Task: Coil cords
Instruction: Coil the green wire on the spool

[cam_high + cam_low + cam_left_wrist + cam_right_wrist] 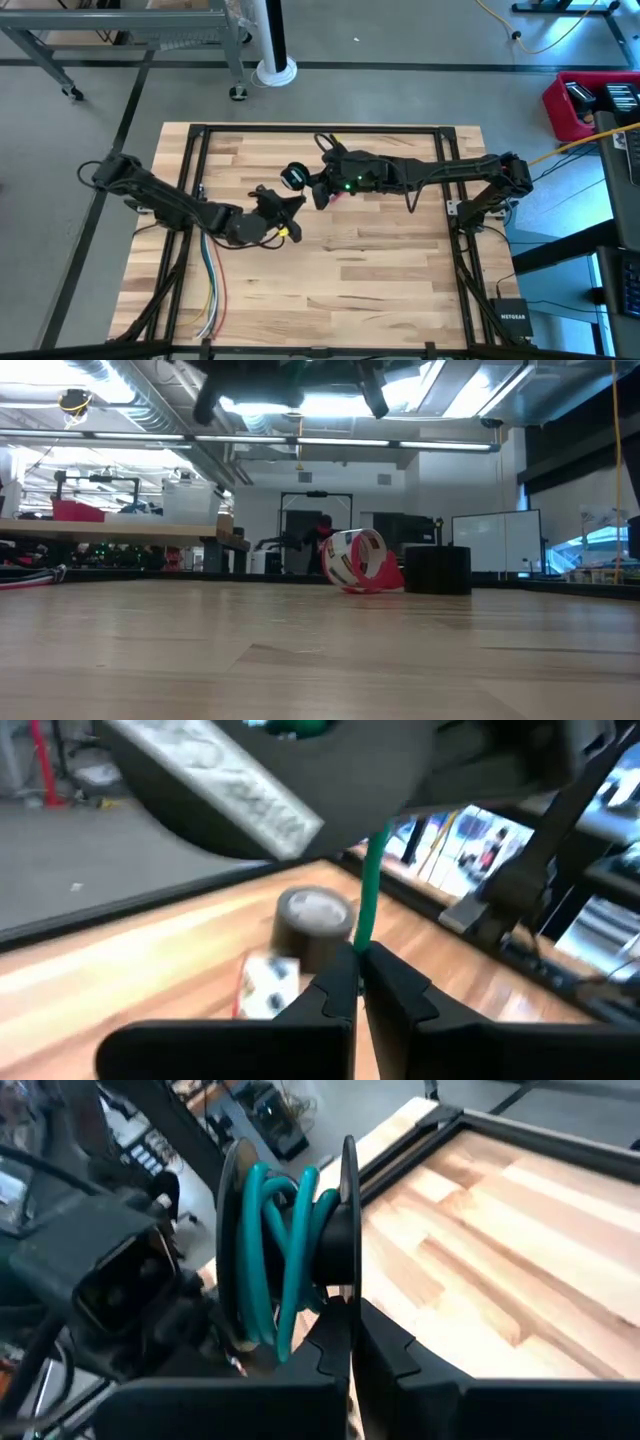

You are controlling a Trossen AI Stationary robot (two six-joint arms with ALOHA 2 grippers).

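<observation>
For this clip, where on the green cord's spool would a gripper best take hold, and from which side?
By one flat disc's rim, coming edge-on. The spool has two thin black discs with green cord wound between; the right gripper already pinches one disc there, leaving the windings clear.

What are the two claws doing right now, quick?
Left claw: shut on the green cord.
Right claw: shut on the black spool wound with that cord.

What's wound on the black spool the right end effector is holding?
Teal cord wraps in several loops between the black spool's two discs. The right end effector grips one disc's edge; the hub under the loops is covered.
</observation>
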